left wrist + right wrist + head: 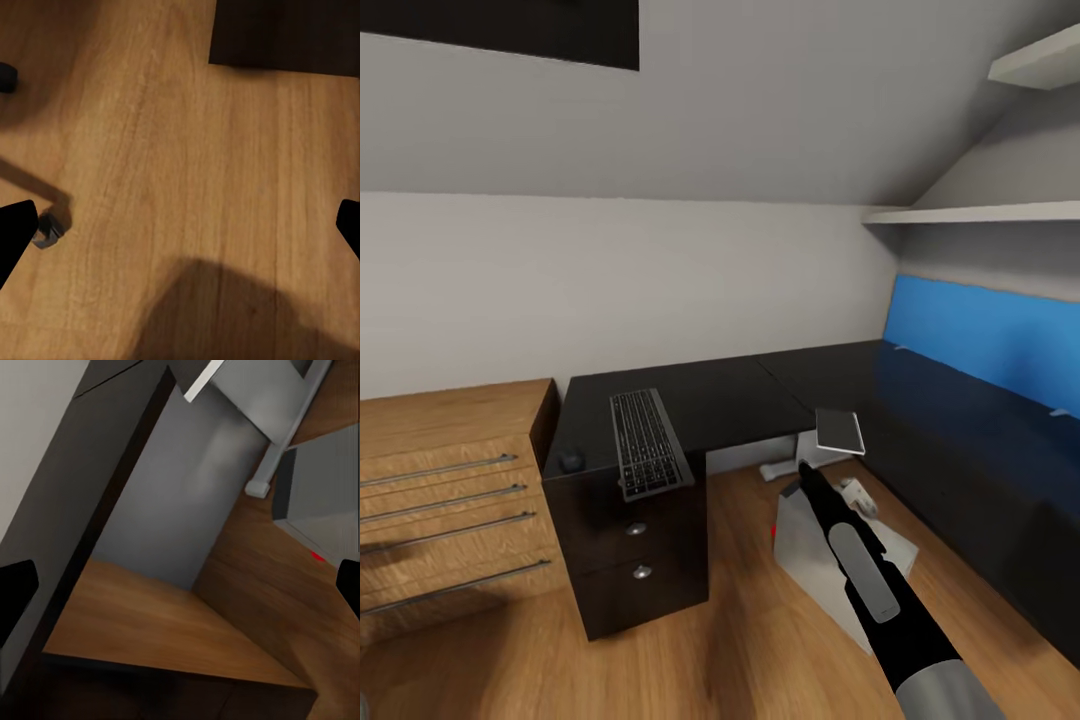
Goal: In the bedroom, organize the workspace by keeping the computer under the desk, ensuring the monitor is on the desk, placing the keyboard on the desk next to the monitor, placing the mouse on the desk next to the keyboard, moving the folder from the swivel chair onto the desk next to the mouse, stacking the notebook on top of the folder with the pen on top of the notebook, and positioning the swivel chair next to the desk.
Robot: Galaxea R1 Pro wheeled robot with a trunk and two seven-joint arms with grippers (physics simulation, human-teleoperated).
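Note:
The glossy black desk [760, 395] runs along the wall and turns at the right. On its left end lies the keyboard [650, 443], with the small black mouse [571, 462] just to its left. The silver-grey computer [830, 560] [319, 510], marked by a red spot, lies on the floor in front of the desk. My right gripper [805, 470] [180, 585] reaches over the open floor by the desk's inner corner, open and empty. My left gripper [180, 225] hangs open over bare wood floor. The monitor, folder, pen and the swivel chair's seat are out of view.
A light wooden chest of drawers [450, 490] stands left of the desk. A grey flat panel [840, 430] and a white leg [775, 468] sit under the desk. Blue back panel [990, 345] and shelves [980, 213] are at right. Small wheel-like piece [49, 229] rests on the floor.

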